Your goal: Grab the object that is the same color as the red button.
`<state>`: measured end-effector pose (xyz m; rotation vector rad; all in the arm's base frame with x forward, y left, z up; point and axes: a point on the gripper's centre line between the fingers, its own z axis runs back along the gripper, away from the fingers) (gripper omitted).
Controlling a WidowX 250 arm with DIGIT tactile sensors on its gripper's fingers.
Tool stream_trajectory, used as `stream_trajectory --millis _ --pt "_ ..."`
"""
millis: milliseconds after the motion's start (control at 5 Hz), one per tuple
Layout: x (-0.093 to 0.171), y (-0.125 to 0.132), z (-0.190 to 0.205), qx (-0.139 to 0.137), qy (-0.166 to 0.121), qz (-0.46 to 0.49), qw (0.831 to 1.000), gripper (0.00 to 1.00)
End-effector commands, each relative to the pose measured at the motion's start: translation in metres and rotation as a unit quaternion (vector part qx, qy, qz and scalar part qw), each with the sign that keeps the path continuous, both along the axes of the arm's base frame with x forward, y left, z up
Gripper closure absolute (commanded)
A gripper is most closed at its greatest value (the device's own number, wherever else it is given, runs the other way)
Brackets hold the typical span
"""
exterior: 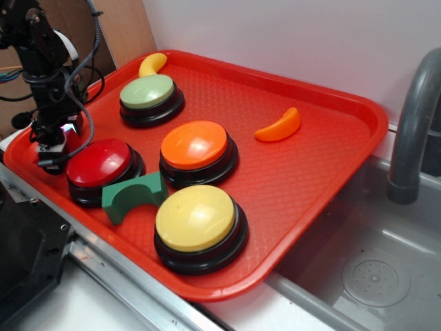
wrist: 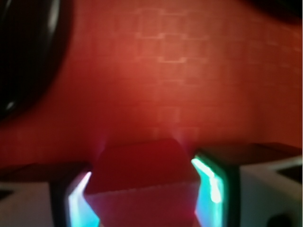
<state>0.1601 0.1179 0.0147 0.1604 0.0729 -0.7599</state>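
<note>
The small red wedge block (wrist: 142, 177) sits between my two fingers in the wrist view, and its sides touch both pads. My gripper (wrist: 147, 189) is shut on it, low over the red tray floor. In the exterior view my gripper (exterior: 56, 141) is at the tray's left edge, just left of the red button (exterior: 100, 164), a glossy red dome on a black base. The fingers mostly hide the block there.
The red tray (exterior: 358, 110) also holds a green arch block (exterior: 134, 196), an orange button (exterior: 195, 146), a yellow button (exterior: 196, 219), a pale green button (exterior: 148, 93), an orange crescent (exterior: 279, 127) and a yellow crescent (exterior: 151, 64). A sink (exterior: 372, 262) with a grey faucet (exterior: 413, 131) is at the right.
</note>
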Motion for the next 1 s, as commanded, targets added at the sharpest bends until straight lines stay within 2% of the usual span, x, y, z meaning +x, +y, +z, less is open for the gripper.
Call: stream_trajectory --millis 0,200,400,600,800 --pt "0.031 -0.031 0.109 0.049 -0.109 0.234 0.965 1.00" --pt "0.038 -0.061 0.160 0.058 -0.128 0.341 0.929 1.00" --pt "0.047 -0.108 0.196 0.037 -0.124 0.324 0.937 1.00" --pt "0.052 -0.132 0.219 0.002 -0.145 0.305 0.941 1.00" --pt "0.051 -0.145 0.221 -0.021 -0.134 0.293 0.946 1.00"
